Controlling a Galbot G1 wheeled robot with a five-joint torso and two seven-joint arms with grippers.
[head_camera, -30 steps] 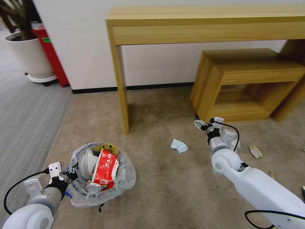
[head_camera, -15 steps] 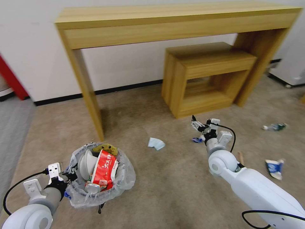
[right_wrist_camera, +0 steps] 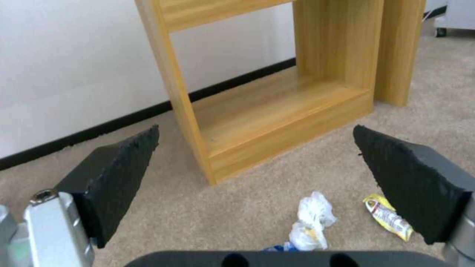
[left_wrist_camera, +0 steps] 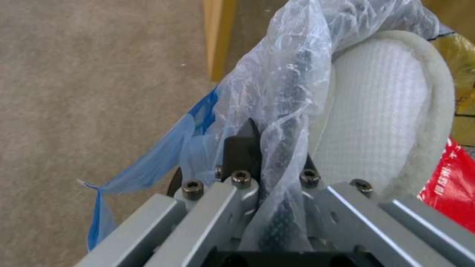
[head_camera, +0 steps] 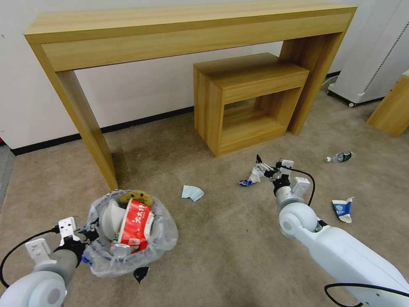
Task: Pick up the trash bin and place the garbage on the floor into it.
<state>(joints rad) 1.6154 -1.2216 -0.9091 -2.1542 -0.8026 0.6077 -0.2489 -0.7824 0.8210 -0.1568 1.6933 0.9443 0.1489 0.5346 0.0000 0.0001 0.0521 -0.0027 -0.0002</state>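
bin count: 1 – trash bin (head_camera: pixel 128 230), dark, clear crinkly liner, stuffed, on carpet (head_camera: pixel 221 256) front-left
loose litter: you've at least 5 pcs visible
left gripper (left_wrist_camera: pixel 269 163): clamped on bin rim
right gripper (right_wrist_camera: pixel 257 178): spread wide – above crumpled paper (right_wrist_camera: pixel 309 222)

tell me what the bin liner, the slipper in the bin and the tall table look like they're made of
Bin liner: thin clear plastic film, judging by its crinkles and glossy highlights.
Slipper: white textile, apparently a waffle weave with a fuzzy edge.
Tall table: light wood or wood-look laminate, matte, with straight grain lines.
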